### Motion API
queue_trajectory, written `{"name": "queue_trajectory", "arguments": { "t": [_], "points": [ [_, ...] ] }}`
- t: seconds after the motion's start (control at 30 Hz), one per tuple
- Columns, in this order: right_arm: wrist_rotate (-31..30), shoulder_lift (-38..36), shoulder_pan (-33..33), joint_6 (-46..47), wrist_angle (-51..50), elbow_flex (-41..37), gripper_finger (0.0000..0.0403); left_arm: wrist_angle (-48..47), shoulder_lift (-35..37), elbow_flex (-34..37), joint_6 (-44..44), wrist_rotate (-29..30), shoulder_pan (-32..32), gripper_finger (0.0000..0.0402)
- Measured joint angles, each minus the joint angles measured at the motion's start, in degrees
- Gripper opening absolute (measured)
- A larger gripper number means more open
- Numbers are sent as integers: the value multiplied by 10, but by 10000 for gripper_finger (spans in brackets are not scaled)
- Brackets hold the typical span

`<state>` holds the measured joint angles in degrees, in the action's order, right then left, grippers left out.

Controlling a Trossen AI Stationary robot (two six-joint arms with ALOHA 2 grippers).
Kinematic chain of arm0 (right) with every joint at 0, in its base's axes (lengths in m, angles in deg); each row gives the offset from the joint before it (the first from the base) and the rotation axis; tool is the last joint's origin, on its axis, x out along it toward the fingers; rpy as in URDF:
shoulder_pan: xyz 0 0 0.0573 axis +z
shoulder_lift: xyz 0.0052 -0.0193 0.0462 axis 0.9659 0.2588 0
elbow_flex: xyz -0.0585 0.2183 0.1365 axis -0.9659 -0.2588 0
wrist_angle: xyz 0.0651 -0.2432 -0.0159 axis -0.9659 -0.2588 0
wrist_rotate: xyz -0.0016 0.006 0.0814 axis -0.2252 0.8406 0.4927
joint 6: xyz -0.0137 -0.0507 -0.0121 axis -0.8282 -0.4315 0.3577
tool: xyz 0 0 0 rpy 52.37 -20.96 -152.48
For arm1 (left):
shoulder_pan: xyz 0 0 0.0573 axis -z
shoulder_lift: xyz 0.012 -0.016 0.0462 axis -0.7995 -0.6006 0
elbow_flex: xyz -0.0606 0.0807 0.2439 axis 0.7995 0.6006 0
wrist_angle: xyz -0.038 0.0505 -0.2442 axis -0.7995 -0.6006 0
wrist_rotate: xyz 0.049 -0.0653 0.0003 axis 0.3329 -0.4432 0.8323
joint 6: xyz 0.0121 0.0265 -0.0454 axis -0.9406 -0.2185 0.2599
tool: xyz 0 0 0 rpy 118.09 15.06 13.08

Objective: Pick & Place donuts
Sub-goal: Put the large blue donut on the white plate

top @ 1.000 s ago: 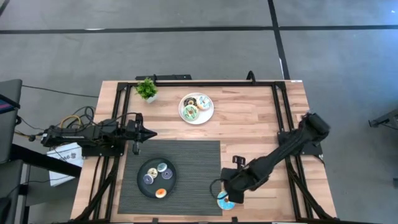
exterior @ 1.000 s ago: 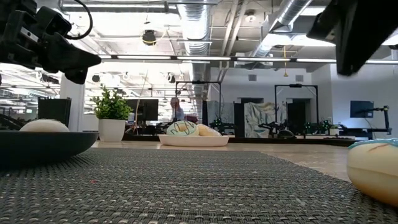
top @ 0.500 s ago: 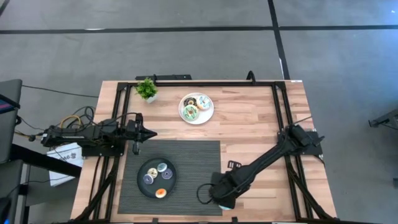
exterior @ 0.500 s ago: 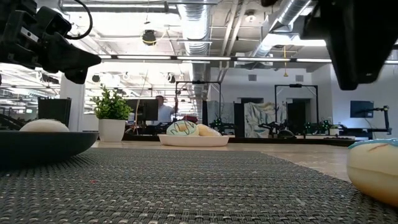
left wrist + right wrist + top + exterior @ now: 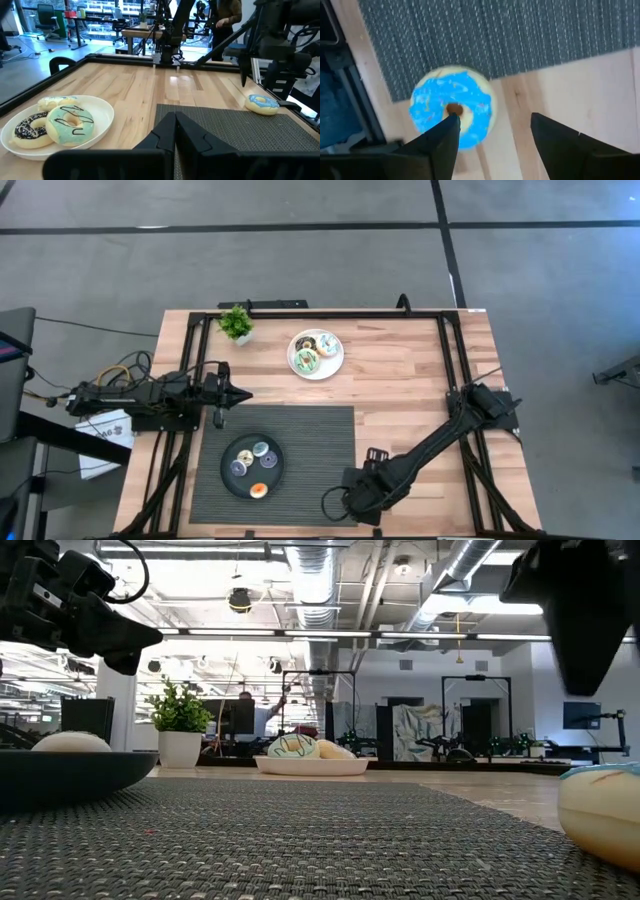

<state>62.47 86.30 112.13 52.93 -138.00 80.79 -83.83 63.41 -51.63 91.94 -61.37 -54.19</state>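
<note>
A blue-iced donut (image 5: 451,114) lies flat, icing up, on the wood at the grey mat's near right corner; it also shows in the left wrist view (image 5: 261,104) and the low view (image 5: 602,818). My right gripper (image 5: 495,134) hangs open above it, pointing down and clear of it, and hides it in the high view (image 5: 360,496). Chocolate (image 5: 30,131), green (image 5: 70,123) and white (image 5: 52,102) donuts lie on the white plate (image 5: 316,370). My left gripper (image 5: 224,392) waits shut at the table's left side.
A black dish (image 5: 226,468) with several coin-sized donuts sits on the grey mat (image 5: 310,440). A small potted plant (image 5: 236,323) stands at the far left. A black frame rail (image 5: 450,360) runs along the table's edges. A person moves in the room behind.
My right gripper has moved toward the table's near edge and a little left, tipping further downward, until it stands over the blue donut and hides it in the high view. The donut has stayed where it was.
</note>
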Motion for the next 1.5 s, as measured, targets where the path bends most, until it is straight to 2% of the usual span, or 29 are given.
{"name": "queue_trajectory", "arguments": {
  "t": [0.23,0.6,1.03,1.2,1.33,1.5],
  "points": [
    [14,1,0,6,120,-86,235,0,0,0,0,0,0,0],
    [18,0,0,-8,168,-132,231,0,0,0,0,0,0,0],
    [20,0,-3,-12,174,-139,134,0,0,0,0,0,0,0],
    [32,-19,-20,-49,147,-141,109,0,0,0,0,0,0,0],
    [0,-63,-44,-74,120,-141,99,0,0,0,0,0,0,0],
    [-70,-123,-103,-135,112,-140,98,0,0,0,0,0,0,0]
  ]
}}
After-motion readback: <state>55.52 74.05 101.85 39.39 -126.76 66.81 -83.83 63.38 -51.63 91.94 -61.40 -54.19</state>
